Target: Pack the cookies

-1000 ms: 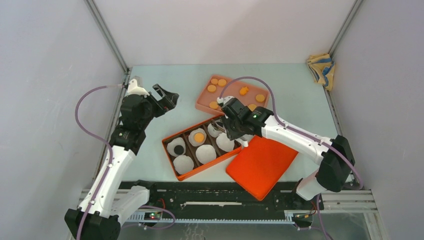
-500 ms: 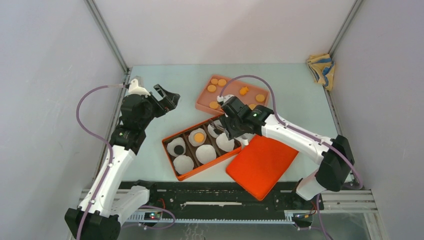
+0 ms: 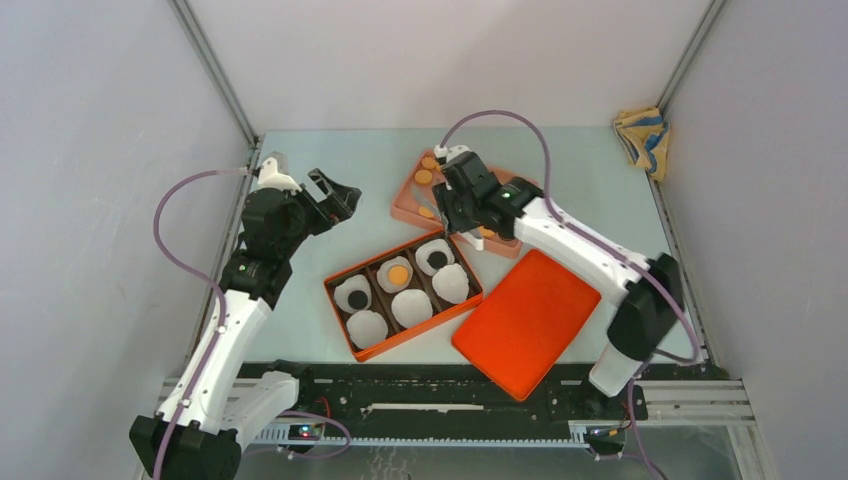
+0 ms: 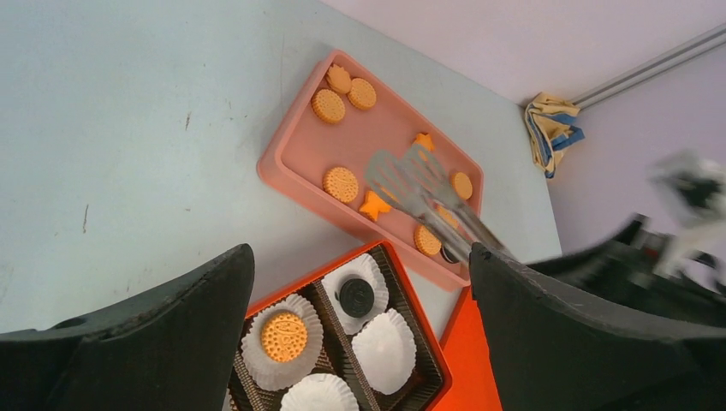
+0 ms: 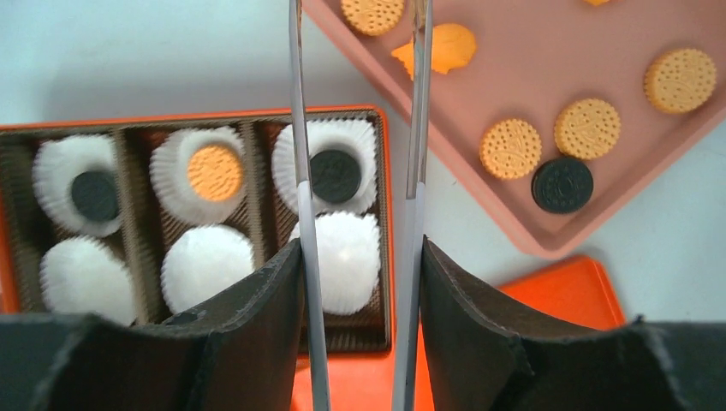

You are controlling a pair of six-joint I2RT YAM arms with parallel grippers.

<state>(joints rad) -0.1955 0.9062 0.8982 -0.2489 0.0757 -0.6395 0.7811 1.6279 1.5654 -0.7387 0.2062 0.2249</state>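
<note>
Cookies lie in a pink tray (image 3: 404, 205): orange rounds (image 5: 510, 148) and one black (image 5: 562, 184). An orange box (image 3: 400, 340) holds white paper cups. One cup has an orange cookie (image 3: 398, 273), two have black cookies (image 3: 437, 259). My right gripper (image 3: 468, 222) is part open, holding metal tongs (image 5: 417, 128); in the right wrist view (image 5: 360, 257) the tongs' arms stand apart and empty, reaching over the tray's near edge. My left gripper (image 3: 340, 195) is open and empty, raised left of the tray, looking down on box and tray (image 4: 360, 257).
The box's flat orange lid (image 3: 525, 320) lies right of the box, near the front edge. A folded yellow-and-blue cloth (image 3: 641, 140) sits at the far right corner. Enclosure walls stand on three sides.
My right arm has swung with the tongs from over the box back to over the pink tray. The far right cup now shows, with a black cookie in it. The left arm has not moved.
</note>
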